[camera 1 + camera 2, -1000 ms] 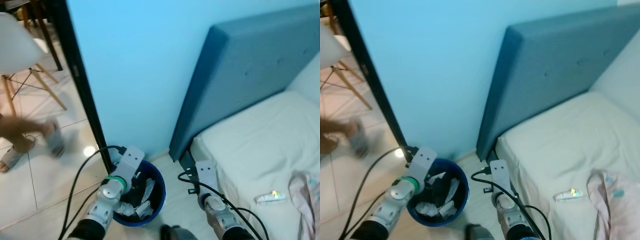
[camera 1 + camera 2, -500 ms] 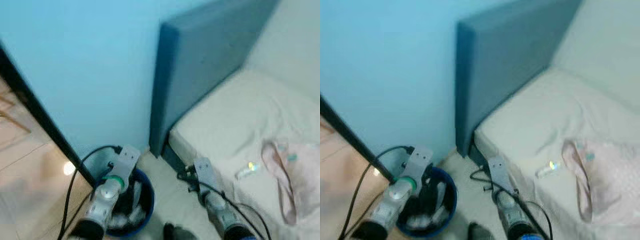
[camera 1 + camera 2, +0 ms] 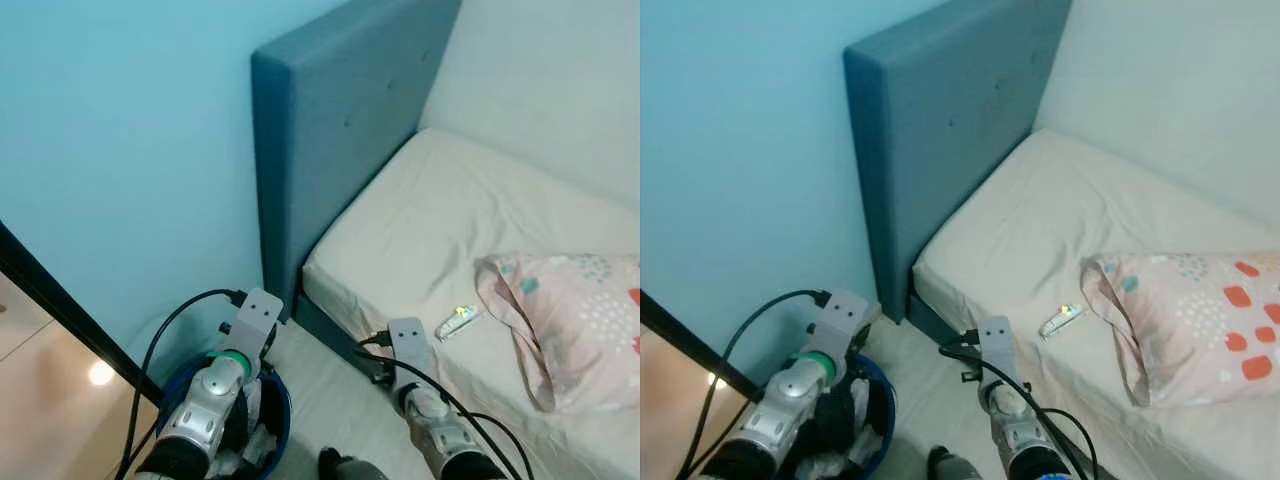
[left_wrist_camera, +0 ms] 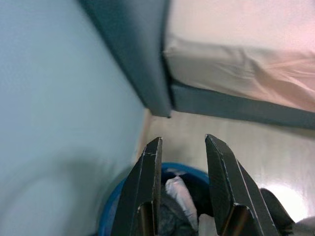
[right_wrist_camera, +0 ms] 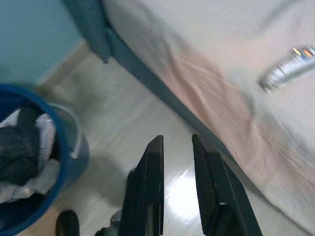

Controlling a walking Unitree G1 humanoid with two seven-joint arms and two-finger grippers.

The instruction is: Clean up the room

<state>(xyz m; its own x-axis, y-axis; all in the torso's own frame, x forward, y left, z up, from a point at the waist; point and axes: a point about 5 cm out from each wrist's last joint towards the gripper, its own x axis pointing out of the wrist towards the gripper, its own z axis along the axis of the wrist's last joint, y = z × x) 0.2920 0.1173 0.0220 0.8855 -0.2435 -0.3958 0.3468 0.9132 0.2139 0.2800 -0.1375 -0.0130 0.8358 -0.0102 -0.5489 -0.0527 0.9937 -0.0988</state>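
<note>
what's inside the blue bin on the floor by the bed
The blue bin holds crumpled white paper and something black, piled near the rim. Whatever lies under that pile is covered. The left gripper hangs over it, fingers apart and empty.

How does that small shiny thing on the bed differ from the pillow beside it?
The wrapper is small, slim and silvery with a bright glint; the pillow is far larger, soft and pink with coloured spots. The wrapper lies flat on the bare sheet nearer the bed's edge, while the pillow slumps further in, one corner drooping towards it. They lie close together but apart. Both rest on the cream mattress.
</note>
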